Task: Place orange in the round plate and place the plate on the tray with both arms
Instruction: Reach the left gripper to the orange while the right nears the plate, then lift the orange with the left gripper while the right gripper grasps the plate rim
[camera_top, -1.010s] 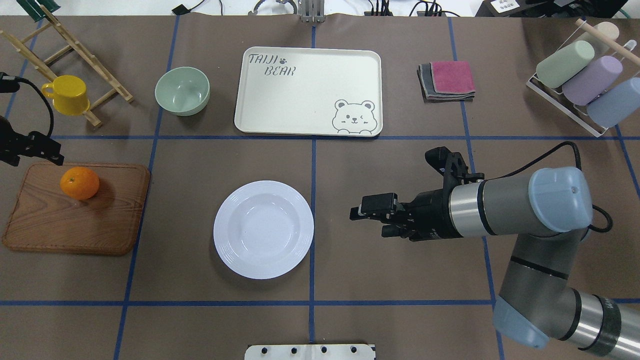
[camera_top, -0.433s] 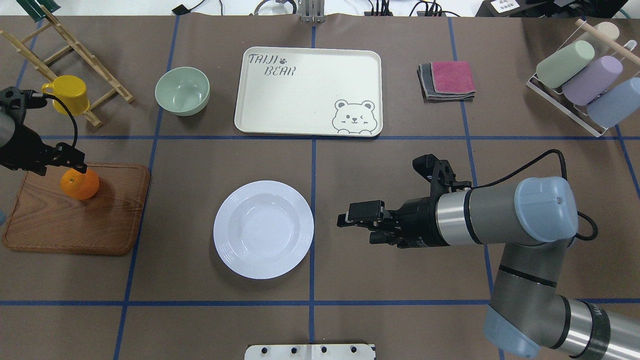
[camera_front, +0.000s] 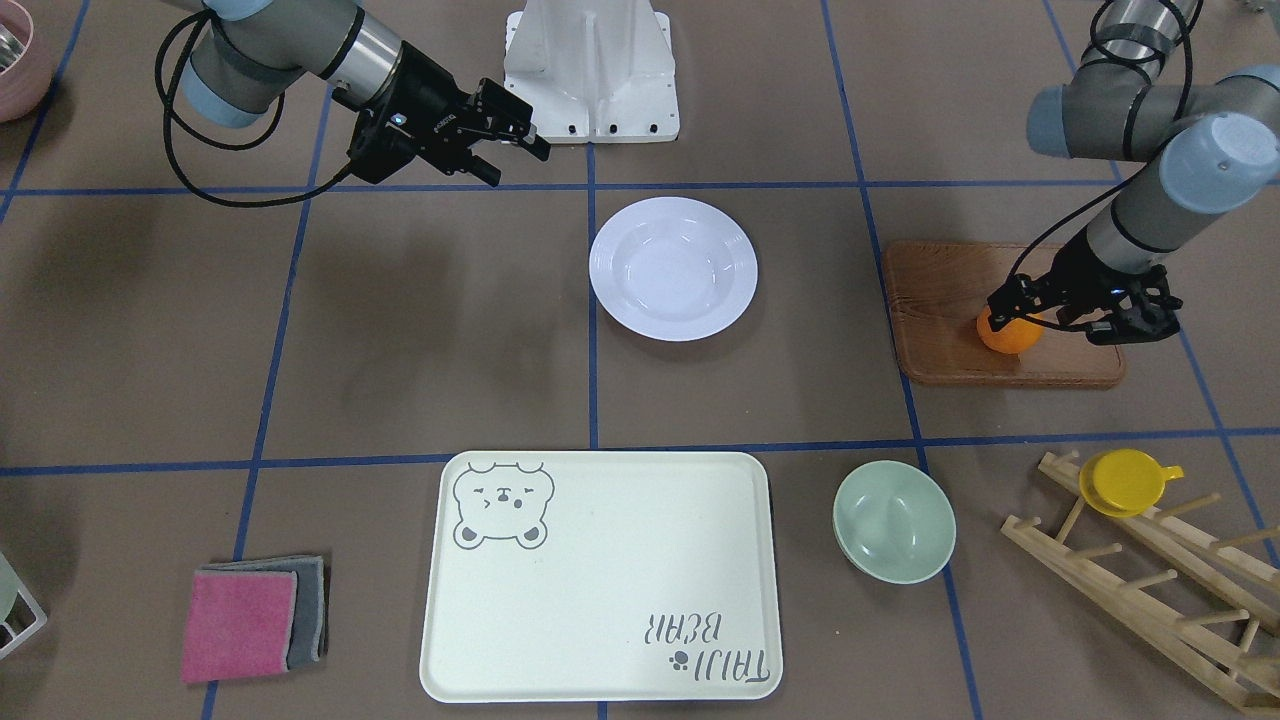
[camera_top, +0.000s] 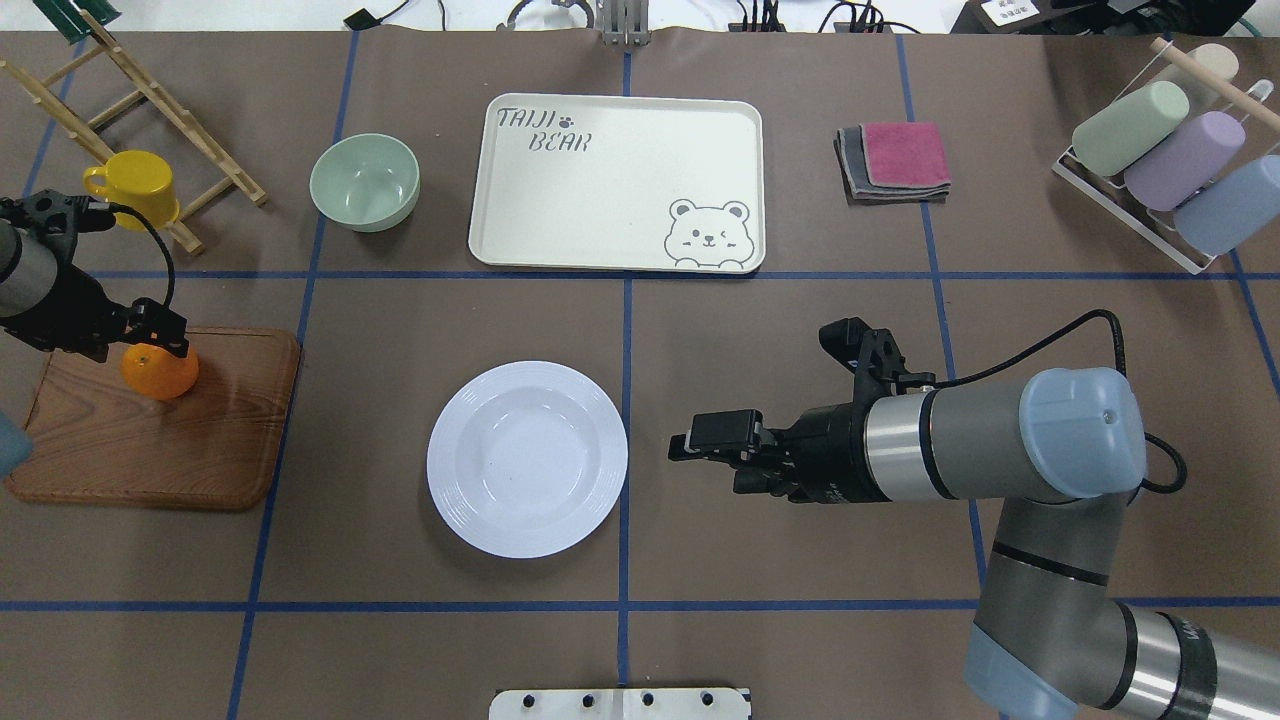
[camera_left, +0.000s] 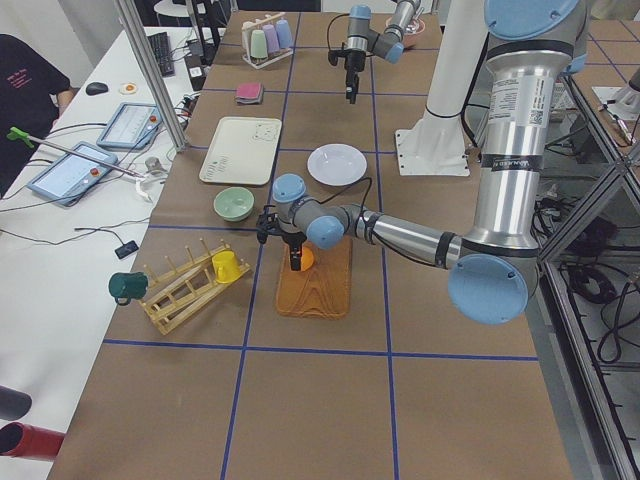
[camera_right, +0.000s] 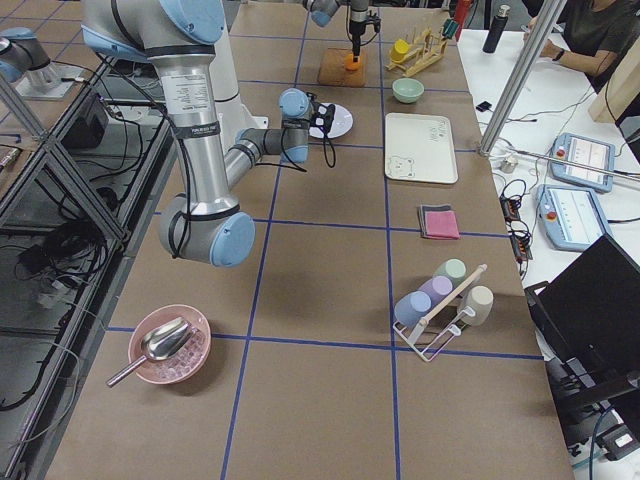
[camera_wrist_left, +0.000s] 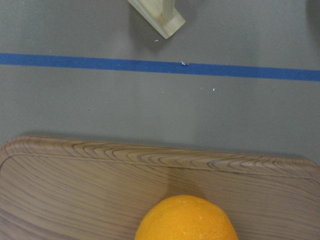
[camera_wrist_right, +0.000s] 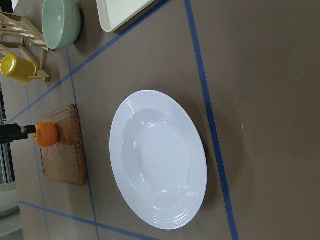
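On the robot's side of the table, at its right end, a pink bowl (camera_right: 196, 352) holds a metal scoop (camera_right: 162, 340); toward the middle the right gripper (camera_top: 703, 463) hangs above the table with its fingers spread wide and nothing between them, near the right rim of the round plate (camera_top: 527, 470); the plate lies flat, its sunken centre plain white; level with it on the left, the orange (camera_top: 160, 375) rests on a wooden board (camera_top: 150, 450), toward the board's far edge; the left gripper (camera_top: 160, 337) is down over the orange, one finger across its top, and it is open, not closed on the fruit. Past the blue tape line lies the tray (camera_top: 600, 200), well apart from the plate, bear face and lettering uncovered; a pale-green bowl (camera_top: 364, 182) stands just left of it; a yellow cup (camera_top: 135, 190) hangs on a wooden peg rack (camera_top: 215, 150); right of the tray lie folded cloths (camera_top: 895, 160), pink over grey; a wire rack (camera_top: 1100, 195) cradles pastel tumblers (camera_top: 1185, 160) on their sides.
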